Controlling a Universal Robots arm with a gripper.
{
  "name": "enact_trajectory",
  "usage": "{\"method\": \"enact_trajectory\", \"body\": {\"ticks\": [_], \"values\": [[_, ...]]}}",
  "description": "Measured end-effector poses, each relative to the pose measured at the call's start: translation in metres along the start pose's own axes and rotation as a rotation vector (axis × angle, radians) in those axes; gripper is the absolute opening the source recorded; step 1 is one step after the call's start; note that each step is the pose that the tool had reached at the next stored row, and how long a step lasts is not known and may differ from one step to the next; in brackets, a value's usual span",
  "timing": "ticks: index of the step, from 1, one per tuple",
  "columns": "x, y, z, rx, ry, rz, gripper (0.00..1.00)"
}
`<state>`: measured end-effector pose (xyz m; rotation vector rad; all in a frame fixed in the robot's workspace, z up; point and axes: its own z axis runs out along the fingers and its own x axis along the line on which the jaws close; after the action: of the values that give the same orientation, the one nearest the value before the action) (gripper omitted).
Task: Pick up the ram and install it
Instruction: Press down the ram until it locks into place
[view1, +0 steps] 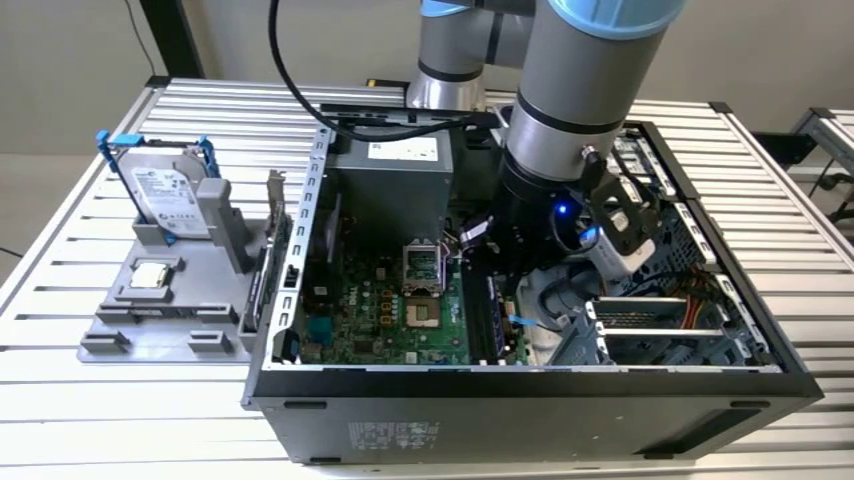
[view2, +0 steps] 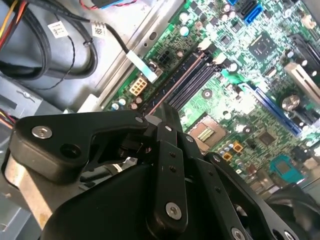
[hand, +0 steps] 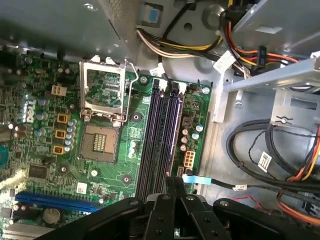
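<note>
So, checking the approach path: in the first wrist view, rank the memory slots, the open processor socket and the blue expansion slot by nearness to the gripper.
1. Memory slots, directly ahead of the gripper.
2. Processor socket, off to one side.
3. Blue expansion slot, farther out on that side.

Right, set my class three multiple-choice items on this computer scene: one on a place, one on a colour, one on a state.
1. The hard drive stands: A on the floor; B on the grey fixture; C on a shelf.
2. The long expansion slot is: A red; B white; C blue.
3. The processor socket is: A empty, frame raised; B filled; C under a fan.
B: it stands upright on the fixture. C: the slot is plainly blue. A: bare contacts show beside the lifted frame.
</note>
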<state>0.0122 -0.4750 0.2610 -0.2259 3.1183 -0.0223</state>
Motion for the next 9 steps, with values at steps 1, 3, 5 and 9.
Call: {"method": "enact_trajectory", "body": {"ticks": [1,3,5,9], "values": [[0.0000,0.0000,0.0002,-0.0006,-0.0002,-0.004,0.00],[-0.0001,0.0009,0.0014,-0.0009,-0.0003,-0.010,0.00],[0.0000,0.0009,0.0016,-0.0008,-0.0002,-0.013,0.00],[-0.0001,0.0016,0.0018,-0.0111,-0.0006,-0.037,0.00]]}}
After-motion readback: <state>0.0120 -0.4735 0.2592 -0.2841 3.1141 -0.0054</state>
